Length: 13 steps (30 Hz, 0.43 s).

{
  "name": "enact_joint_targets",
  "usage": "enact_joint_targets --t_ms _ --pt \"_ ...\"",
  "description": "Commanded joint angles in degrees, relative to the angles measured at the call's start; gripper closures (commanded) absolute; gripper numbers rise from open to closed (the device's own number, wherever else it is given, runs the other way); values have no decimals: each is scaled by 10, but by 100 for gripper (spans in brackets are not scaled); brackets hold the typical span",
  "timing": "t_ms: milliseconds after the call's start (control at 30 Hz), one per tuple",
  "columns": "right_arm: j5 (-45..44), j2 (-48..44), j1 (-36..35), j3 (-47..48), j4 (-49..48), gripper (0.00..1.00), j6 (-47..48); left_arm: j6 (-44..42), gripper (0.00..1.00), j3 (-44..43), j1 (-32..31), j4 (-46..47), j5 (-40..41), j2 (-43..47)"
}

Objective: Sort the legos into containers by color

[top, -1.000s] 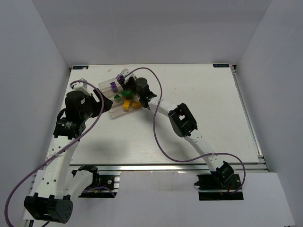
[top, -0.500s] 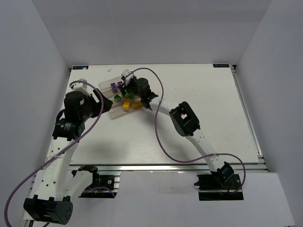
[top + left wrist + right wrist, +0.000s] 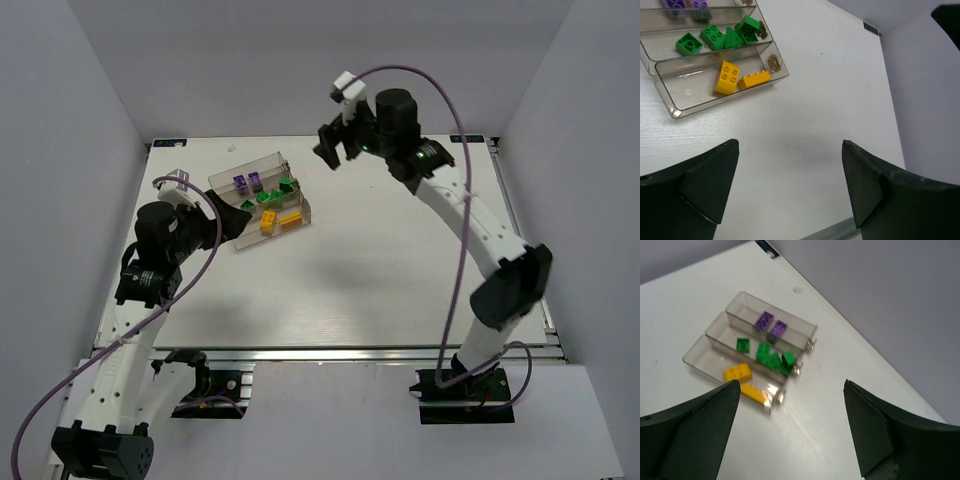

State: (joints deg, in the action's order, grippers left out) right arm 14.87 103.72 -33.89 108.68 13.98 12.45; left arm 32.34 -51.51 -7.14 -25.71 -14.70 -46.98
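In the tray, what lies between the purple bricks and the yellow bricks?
The green bricks, in the middle compartment, lie between the purple bricks and the yellow bricks. The right wrist view shows it best.

Eight legos [image 3: 726, 77] (three containers [image 3: 687, 93])

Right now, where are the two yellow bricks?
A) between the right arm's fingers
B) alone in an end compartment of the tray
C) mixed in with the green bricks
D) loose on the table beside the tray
B: both yellow bricks lie by themselves in one end compartment of the clear tray, with the green bricks in the middle one and the purple bricks in the other end.
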Motion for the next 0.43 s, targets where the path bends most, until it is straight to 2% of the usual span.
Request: enact_joint_targets --t_ms 0,133,267,400 --pt "-72 -46 14 -137 163 11 8 11 2 7 -9 47 -42 0" --pt "-104 -158 30 -251 147 11 -19 11 2 12 -9 65 -50 -4" --pt "-118 -221 38 -318 130 11 -55 11 2 18 -9 80 -61 -7" --pt "-145 -280 40 -385 85 10 -53 7 2 25 -9 93 -67 -13"
